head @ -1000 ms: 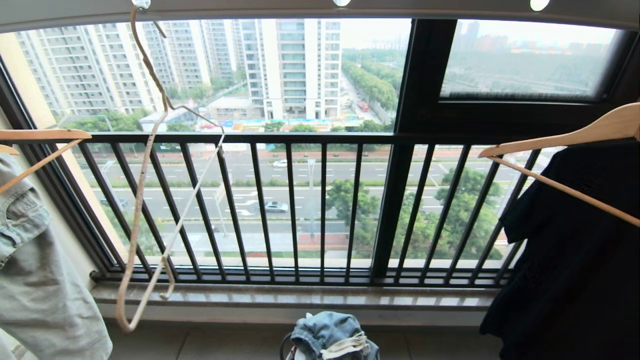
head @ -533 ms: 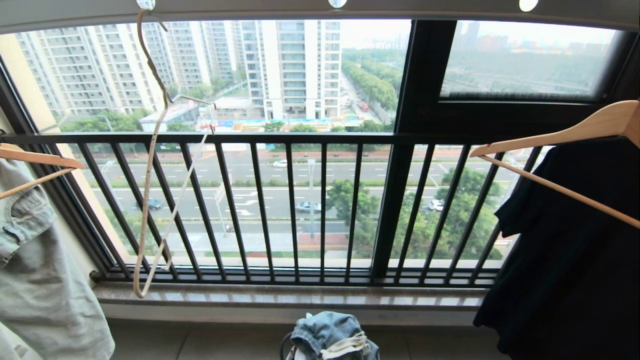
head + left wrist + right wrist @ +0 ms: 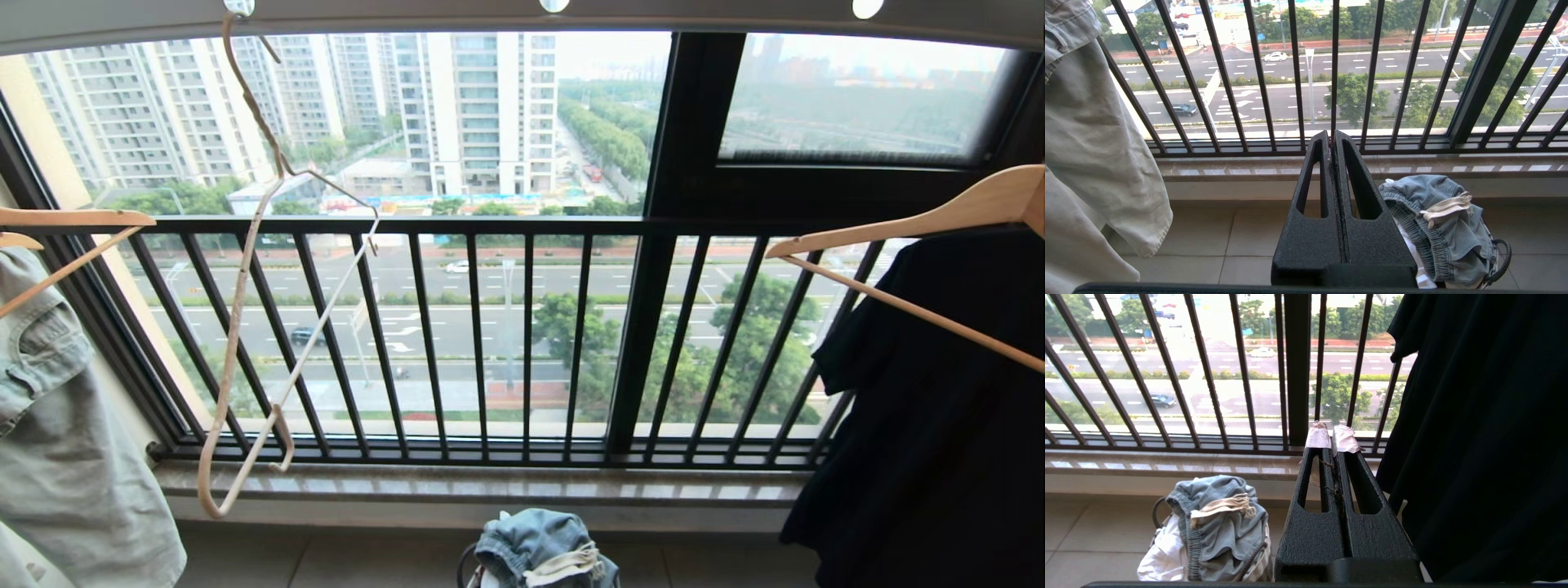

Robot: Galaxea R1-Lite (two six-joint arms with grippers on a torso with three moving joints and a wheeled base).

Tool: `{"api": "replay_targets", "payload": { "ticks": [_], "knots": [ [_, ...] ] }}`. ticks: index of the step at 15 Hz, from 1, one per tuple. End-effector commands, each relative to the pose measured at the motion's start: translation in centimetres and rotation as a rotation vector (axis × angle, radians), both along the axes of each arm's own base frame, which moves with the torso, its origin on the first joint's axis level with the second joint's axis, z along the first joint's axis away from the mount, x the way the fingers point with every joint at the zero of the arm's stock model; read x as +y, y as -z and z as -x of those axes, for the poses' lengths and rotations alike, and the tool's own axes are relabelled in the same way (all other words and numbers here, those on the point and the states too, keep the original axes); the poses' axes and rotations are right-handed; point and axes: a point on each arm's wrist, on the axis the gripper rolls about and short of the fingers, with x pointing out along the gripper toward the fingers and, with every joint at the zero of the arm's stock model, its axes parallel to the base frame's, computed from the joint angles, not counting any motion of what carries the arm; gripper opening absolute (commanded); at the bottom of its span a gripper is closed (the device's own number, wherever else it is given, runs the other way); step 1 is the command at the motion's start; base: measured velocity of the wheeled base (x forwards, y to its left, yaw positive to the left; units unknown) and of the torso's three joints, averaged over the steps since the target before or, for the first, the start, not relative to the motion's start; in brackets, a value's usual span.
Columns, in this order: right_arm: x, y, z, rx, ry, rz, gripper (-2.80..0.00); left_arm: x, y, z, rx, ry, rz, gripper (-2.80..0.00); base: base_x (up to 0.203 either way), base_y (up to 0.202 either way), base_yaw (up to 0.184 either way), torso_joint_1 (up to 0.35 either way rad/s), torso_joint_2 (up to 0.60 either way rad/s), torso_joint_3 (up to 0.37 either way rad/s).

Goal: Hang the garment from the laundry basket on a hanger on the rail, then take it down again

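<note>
While the hanger [image 3: 245, 278] hangs bare from the rail [image 3: 522, 15] at upper left, the shorts [image 3: 539, 549] lie heaped in the basket [image 3: 1498, 261] on the floor [image 3: 1208, 245] below the sill [image 3: 490, 482]. Both grippers, left [image 3: 1333, 136] and right [image 3: 1331, 437], hold nothing, jaws pressed together, above open tiles.

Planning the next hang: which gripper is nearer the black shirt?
Right. The right gripper sits shut right beside the black shirt; the left gripper, also shut, is farther, past the shorts.
</note>
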Motion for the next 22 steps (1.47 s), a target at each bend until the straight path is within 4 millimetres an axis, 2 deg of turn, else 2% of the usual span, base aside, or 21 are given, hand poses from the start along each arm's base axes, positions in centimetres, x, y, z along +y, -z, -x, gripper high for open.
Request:
{"api": "replay_targets", "payload": {
  "ticks": [1,22],
  "knots": [
    [0.00,-0.03,0.00,0.000,0.000,-0.001,-2.80,0.00,0.03,-0.01,0.003,0.000,0.001,-2.80,0.000,0.000,0.000,0.000,0.00,0.000],
    [0.00,0.01,-0.01,0.002,0.000,0.000,-2.80,0.00,0.03,-0.01,0.003,0.000,0.001,-2.80,0.000,0.000,0.000,0.000,0.00,0.000]
  ]
}}
